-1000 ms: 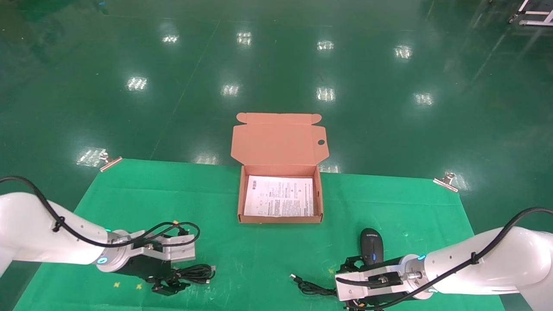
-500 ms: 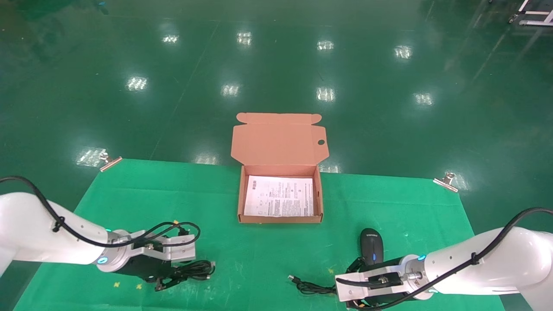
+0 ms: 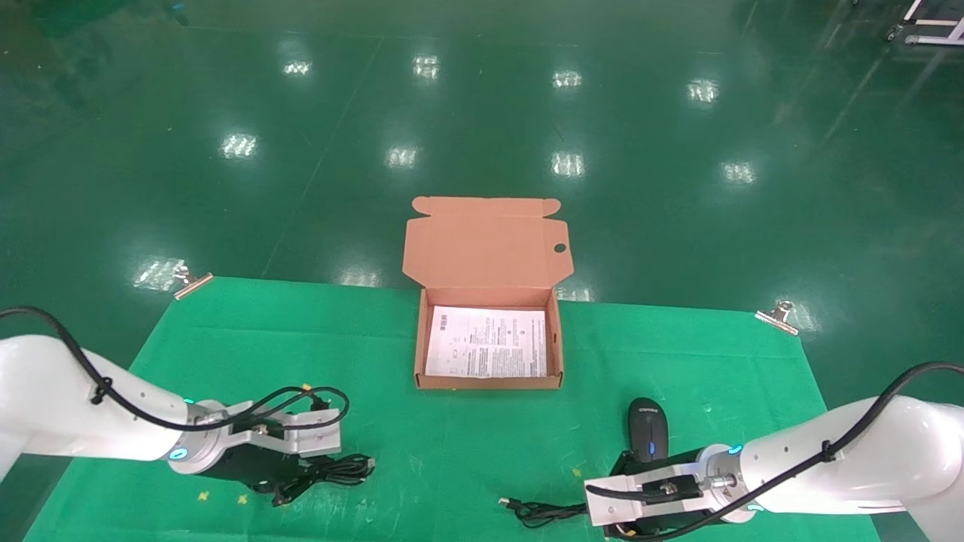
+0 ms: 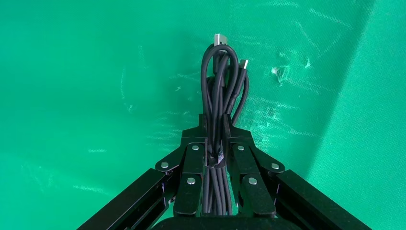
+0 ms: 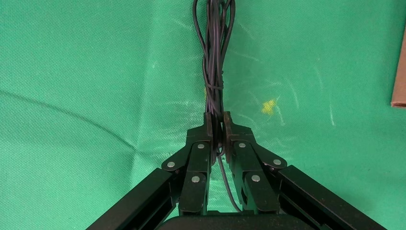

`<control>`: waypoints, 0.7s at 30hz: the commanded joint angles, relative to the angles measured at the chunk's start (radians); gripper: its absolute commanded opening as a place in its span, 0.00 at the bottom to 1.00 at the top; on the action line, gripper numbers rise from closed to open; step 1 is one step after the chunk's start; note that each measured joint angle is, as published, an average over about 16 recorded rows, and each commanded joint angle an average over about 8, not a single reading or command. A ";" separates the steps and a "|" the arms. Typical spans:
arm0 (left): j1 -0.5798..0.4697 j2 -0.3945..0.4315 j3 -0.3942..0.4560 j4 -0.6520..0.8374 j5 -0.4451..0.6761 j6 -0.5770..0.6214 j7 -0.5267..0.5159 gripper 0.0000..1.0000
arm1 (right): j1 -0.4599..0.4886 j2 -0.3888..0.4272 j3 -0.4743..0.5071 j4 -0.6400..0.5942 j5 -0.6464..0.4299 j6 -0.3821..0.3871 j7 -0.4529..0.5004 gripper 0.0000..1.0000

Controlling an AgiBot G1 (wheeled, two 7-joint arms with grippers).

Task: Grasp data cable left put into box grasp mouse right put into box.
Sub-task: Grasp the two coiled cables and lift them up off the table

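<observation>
Green cloth (image 3: 467, 452) covers the table; the rest is glossy green floor. Box (image 3: 559, 342) sits at mid-far edge, lid flap up and back, white sheet lining its bottom, nothing else in it.

Left arm low at the near-left corner. Left gripper (image 4: 216, 143) clenched on the cable (image 4: 221, 84): fingers pinch the coiled bundle across its middle, long axis running straight out from the fingers, plug ends at the far tip. In the head view the cable (image 3: 331, 473) trails toward table centre, seemingly just off or brushing the cloth; can't tell which.

Right arm low at the near-right corner. Right gripper (image 5: 218, 132) closed on the mouse's bundled cord (image 5: 214, 52), not on the mouse body. Mouse (image 3: 648, 427) lies on the cloth just beyond the wrist, long axis pointing toward the far edge, wheel lit blue. Cord loops (image 3: 538, 512) spill toward centre near the front edge.

Judgement: box lies forward and inward from both grippers; neither is clearly set to carry first. Open cloth between each gripper and the box, no obstacles. Near wall of the box needs clearing, so lift before crossing. Risk: the mouse hanging from its cord may swing or drag.
</observation>
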 commanded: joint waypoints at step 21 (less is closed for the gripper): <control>-0.122 -0.124 -0.097 -0.404 -0.018 -0.051 -0.039 0.00 | 0.187 0.149 0.177 0.365 0.027 0.144 0.157 0.00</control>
